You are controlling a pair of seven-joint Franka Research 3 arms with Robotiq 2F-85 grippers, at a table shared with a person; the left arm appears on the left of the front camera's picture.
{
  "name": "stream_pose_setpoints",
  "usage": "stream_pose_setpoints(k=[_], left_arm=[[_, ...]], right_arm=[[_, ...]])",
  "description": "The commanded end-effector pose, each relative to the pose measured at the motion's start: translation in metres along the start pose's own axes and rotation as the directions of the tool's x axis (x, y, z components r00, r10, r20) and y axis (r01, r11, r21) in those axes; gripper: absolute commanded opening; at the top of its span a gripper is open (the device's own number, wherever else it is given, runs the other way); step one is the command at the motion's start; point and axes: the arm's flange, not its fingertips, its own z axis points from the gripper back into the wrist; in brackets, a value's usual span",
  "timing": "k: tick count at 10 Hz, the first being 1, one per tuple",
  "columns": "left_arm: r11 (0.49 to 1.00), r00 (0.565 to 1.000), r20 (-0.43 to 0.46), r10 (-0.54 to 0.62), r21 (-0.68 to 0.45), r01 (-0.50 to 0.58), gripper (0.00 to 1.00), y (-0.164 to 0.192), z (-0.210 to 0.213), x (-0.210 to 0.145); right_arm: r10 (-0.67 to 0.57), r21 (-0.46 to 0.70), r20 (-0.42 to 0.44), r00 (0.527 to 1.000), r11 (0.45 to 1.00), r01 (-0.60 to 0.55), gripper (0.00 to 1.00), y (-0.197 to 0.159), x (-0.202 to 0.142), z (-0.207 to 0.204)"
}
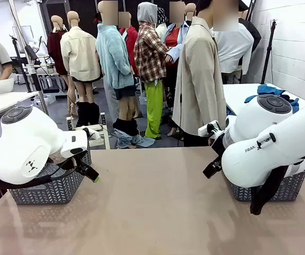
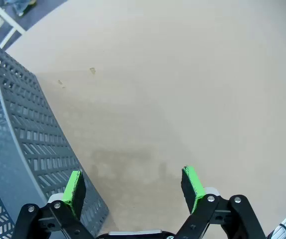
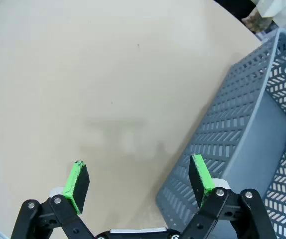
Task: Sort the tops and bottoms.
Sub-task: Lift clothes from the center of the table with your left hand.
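Observation:
My left gripper [image 2: 133, 186] hangs open over bare tabletop, right beside the left grey basket [image 2: 28, 144], with nothing between its green pads. My right gripper [image 3: 139, 181] is open too, one pad in front of the outer side of the right grey basket [image 3: 242, 144]. From the front, the left gripper [image 1: 89, 172] and the right gripper [image 1: 212, 169] hover low at the table's two sides. A heap of bright blue cloth [image 1: 272, 90], possibly tops, lies on a white table behind my right arm. The dark bottoms are out of view.
The left basket [image 1: 49, 188] and the right basket [image 1: 282, 188] stand at the side edges of the tan table [image 1: 152, 202]. A person in a beige coat [image 1: 197, 85] stands just past the far edge.

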Motion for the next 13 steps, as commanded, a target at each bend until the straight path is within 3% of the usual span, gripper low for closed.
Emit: stream_pose_setpoints(k=[1,12,13], left_arm=[[1.0,1.0,0.0,0.0,0.0,0.0,1.0,0.0,0.0,0.0],[1.0,1.0,0.0,-0.006,0.0,0.006,1.0,-0.002,0.0,0.001],[0.999,0.999,0.034,-0.014,0.044,0.013,1.0,0.0,0.013,0.007]], right_arm=[[0.0,0.0,0.0,1.0,1.0,0.0,1.0,0.0,0.0,0.0],[0.0,0.0,0.0,1.0,1.0,0.0,1.0,0.0,0.0,0.0],[0.001,0.0,0.0,1.0,1.0,-0.001,1.0,0.0,0.0,0.0]])
